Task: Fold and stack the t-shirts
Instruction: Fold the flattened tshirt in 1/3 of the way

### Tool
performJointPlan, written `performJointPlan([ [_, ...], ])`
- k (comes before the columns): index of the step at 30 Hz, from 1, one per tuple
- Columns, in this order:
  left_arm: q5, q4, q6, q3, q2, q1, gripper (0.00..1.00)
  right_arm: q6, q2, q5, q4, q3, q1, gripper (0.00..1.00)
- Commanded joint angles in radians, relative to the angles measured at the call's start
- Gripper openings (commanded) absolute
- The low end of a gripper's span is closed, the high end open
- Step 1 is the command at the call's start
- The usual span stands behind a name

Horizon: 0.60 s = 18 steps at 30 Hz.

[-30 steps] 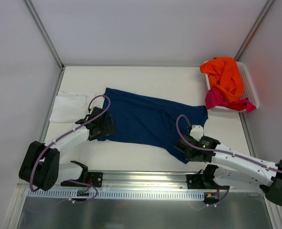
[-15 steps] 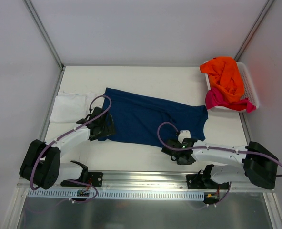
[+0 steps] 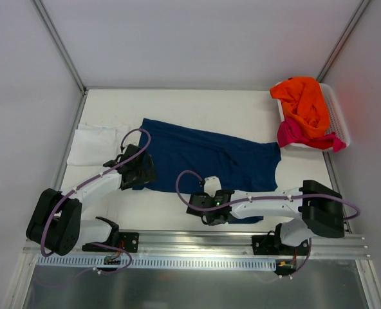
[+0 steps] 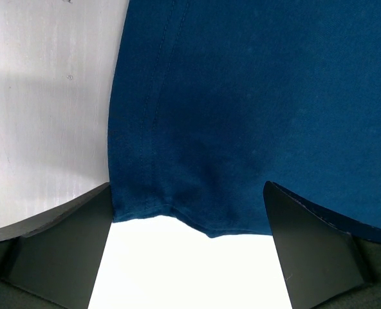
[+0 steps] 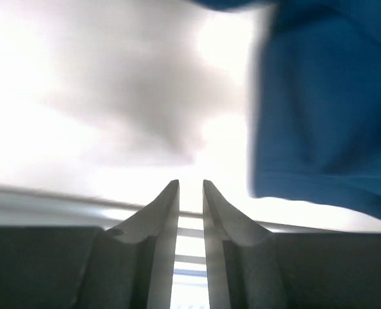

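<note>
The navy t-shirt [image 3: 203, 158] lies spread flat, running far-left to near-right. My left gripper [image 4: 187, 193] straddles its near-left hem, jaws wide. My right gripper [image 5: 190, 187], jaws nearly closed on nothing, sits beside the near hem. I'd open it, then pinch both corners evenly.

**Four shirts, one basket, two arms**

There are four t-shirts in all, one of each colour: one navy blue t-shirt [image 3: 203, 161], one white t-shirt [image 3: 91, 145], one orange t-shirt [image 3: 303, 103] and one magenta-pink t-shirt [image 3: 293, 134]. Two of the four are on the table [image 3: 177, 106] and two are in the basket [image 3: 340, 119] — a single white slatted one.

There is one table. Two robot arms show, the left arm [image 3: 91, 185] and the right arm [image 3: 268, 203]. Each carries one gripper, so there are two: the left gripper [image 3: 139, 175] and the right gripper [image 3: 203, 205]. Each wrist view shows two fingers — four altogether.
</note>
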<state>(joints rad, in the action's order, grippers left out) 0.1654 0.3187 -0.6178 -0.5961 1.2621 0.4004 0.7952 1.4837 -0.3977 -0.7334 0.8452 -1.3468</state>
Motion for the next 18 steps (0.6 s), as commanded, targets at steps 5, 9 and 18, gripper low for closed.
performJointPlan([
  [5, 0.011, 0.002, 0.004, -0.021, -0.023, 0.008, 0.99, -0.017, 0.090, -0.004, -0.038, 0.224, -0.094, 0.25],
  [9, 0.013, 0.000, 0.004, -0.014, -0.026, 0.009, 0.99, 0.013, 0.050, -0.075, -0.140, 0.288, -0.126, 0.26],
  [18, 0.016, 0.002, 0.023, -0.095, -0.023, 0.009, 0.98, 0.012, -0.016, -0.231, -0.219, 0.209, 0.049, 0.22],
])
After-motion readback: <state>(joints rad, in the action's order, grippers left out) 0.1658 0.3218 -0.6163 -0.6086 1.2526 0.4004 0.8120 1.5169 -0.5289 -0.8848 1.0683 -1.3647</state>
